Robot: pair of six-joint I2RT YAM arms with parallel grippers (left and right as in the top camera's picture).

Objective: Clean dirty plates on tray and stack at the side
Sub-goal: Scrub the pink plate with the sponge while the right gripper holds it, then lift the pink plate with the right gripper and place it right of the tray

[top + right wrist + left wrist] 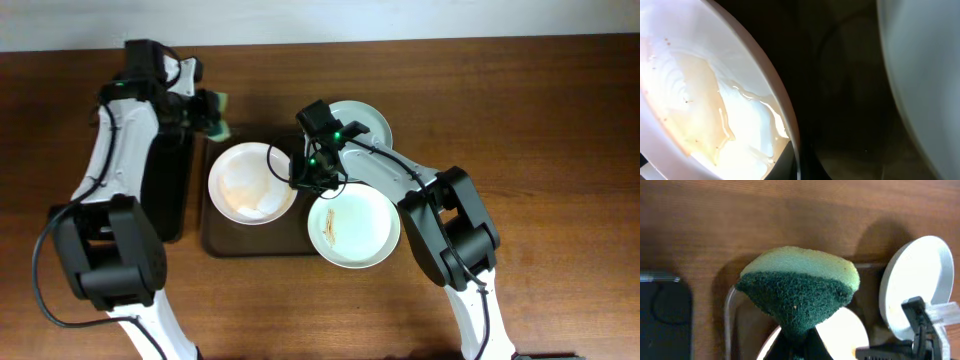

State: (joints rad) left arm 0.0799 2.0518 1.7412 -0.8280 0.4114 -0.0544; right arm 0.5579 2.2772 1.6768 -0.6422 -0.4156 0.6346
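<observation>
Nearest us, the near plate (353,228) overhangs the tray's (255,247) right edge. Our right gripper (303,178) meets the left plate's (246,182) rim on the tray; its grip we cannot tell. Farther off lies the far plate (370,120). Our left gripper (796,349) pinches a sponge (797,282).

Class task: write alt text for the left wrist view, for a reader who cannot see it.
A sponge, yellow-green on top and dark green below, is pinched in the left gripper and fills the centre above the wooden table. Beneath it show the tray corner, a white plate and, at right, a second plate.
</observation>
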